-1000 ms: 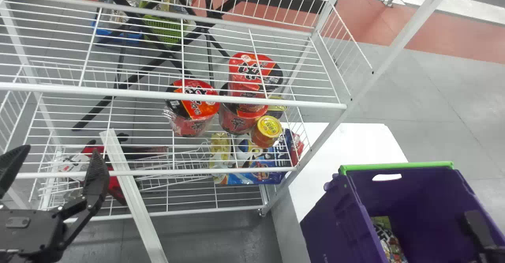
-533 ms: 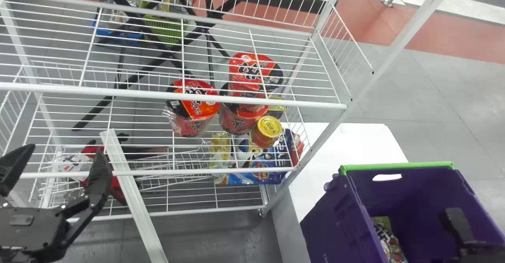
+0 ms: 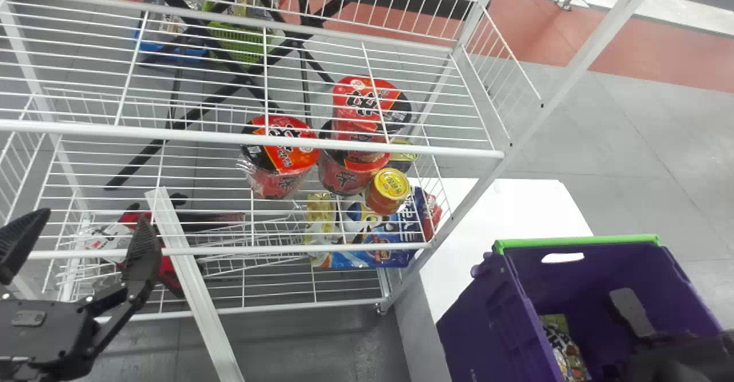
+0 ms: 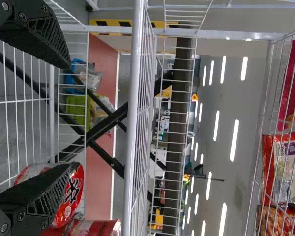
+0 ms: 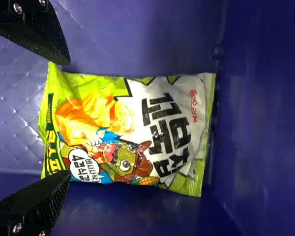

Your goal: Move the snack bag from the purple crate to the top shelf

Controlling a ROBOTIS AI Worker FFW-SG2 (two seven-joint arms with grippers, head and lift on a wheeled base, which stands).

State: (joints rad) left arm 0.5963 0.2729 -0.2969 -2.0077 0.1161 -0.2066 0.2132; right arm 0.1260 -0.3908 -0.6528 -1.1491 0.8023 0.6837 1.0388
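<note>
Inside the purple crate at the lower right of the head view lies the snack bag, against its left side. My right gripper is over the crate's interior, to the right of the bag. In the right wrist view the green and white snack bag lies flat beyond my right gripper, whose fingers stand wide apart with nothing held. My left gripper waits open and empty in front of the rack at the left; in the left wrist view the left gripper has its fingers spread.
The white wire rack fills the left and middle, with red noodle cups, a yellow-lidded jar and a blue packet on lower levels. A slanted rack post stands between rack and crate. A white table borders the crate.
The right gripper has moved leftward over the crate in the head view, nearer the snack bag. The left arm has barely shifted.
</note>
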